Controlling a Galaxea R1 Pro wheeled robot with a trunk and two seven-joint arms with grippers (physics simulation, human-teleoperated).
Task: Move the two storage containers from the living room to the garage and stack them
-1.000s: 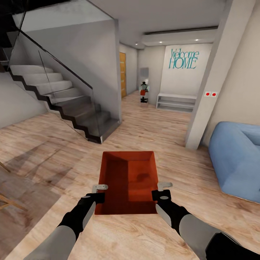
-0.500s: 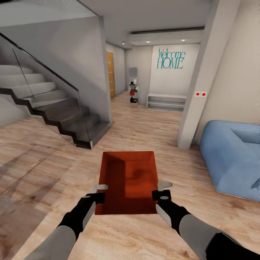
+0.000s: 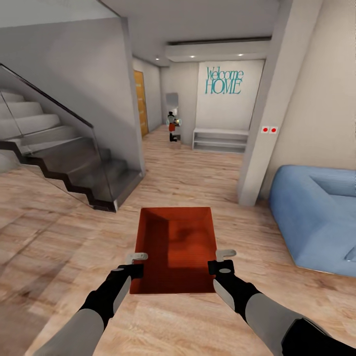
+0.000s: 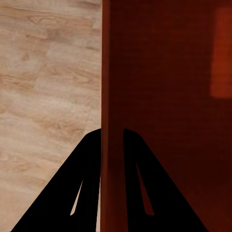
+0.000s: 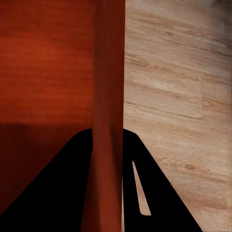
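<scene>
Carrying one storage container (image 3: 175, 249) out front, both arms up, over the light wood plank floor (image 3: 198, 178) of the living room. Far left in the head view: a staircase (image 3: 54, 148) with a glass balustrade, dark stringer, grey wall behind it. Past it, a hallway with a wooden door (image 3: 140, 102) on the left wall, and a small robot-like figure (image 3: 172, 126) at the far end.

Left gripper (image 3: 134, 263) sits at the near left edge of the bin; in its wrist view the two black fingers (image 4: 84, 183) straddle the thin orange-red wall (image 4: 112, 121), one outside, one inside, pinched on it. Bin is open-topped, empty, level, long side running away from the robot.

Right gripper (image 3: 222, 261) at the near right edge, same grip: its fingers (image 5: 150, 183) clamp the wall (image 5: 109, 96) from both sides, floor planks showing on the outer side.

Behind the bin, a back wall with teal "Welcome HOME" lettering (image 3: 224, 80) and a low white shelf (image 3: 220, 140) under it. Right of that, a pale pillar (image 3: 262, 123) with two red dots. Far right, a blue sofa (image 3: 316, 217) on the floor.
</scene>
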